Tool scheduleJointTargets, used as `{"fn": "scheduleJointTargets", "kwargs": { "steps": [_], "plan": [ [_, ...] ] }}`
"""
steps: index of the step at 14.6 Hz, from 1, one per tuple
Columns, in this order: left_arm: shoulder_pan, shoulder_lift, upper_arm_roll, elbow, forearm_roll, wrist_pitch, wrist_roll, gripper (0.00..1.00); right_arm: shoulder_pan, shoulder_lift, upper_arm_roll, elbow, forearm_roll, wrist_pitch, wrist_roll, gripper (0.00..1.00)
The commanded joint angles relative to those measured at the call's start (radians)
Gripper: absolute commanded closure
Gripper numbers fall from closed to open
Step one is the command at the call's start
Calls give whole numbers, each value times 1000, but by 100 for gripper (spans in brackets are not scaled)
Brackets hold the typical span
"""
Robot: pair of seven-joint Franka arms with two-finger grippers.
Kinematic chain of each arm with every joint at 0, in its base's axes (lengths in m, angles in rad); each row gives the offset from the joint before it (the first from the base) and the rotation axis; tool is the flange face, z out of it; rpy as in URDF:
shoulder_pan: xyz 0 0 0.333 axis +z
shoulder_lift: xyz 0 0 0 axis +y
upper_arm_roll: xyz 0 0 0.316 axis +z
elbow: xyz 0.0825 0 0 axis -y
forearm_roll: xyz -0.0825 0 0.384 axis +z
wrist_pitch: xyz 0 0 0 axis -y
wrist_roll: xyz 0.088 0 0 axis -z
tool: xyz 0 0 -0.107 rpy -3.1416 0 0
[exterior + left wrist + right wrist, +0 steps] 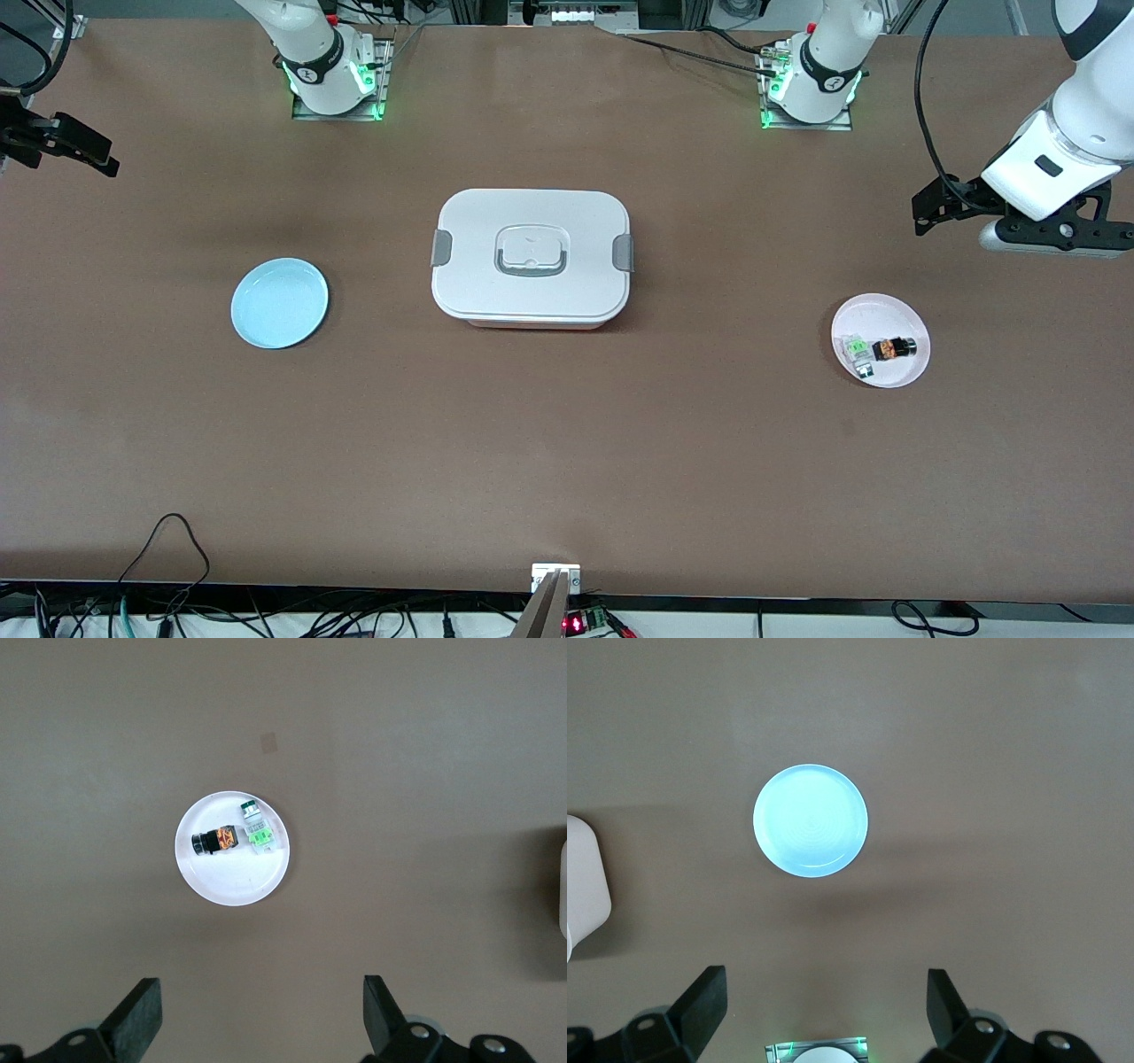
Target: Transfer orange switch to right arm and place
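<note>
The orange switch (893, 348) (217, 841), a tiny black part with an orange and copper band, lies on the pink plate (904, 312) (232, 888) toward the left arm's end of the table. My left gripper (932, 209) (261, 1001) hangs open and empty high over the table beside that plate, well clear of it. The pale blue plate (279, 302) (811, 820) lies bare toward the right arm's end. My right gripper (99, 155) (826, 992) hangs open and empty high over the table edge at that end.
A clear small part with a green top (858, 347) (258, 831) lies next to the switch on the pink plate. A white lidded box (532, 257) with grey latches sits mid-table between the two plates. Cables run along the table edge nearest the front camera.
</note>
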Motion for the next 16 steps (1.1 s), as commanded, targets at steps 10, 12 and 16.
{"fn": "scheduleJointTargets", "kwargs": {
  "steps": [10, 12, 16],
  "plan": [
    [2, -5, -9, 27, 31, -41, 1, 0, -1, 8, -3, 26, 20, -16, 0, 0],
    [2, -3, -10, 28, 31, -42, 1, 0, -1, 8, -5, 26, 20, -16, 2, 0],
    [2, -3, -9, 28, 31, -42, 1, 0, -1, 8, -3, 26, 18, -14, 3, 0]
  ]
}}
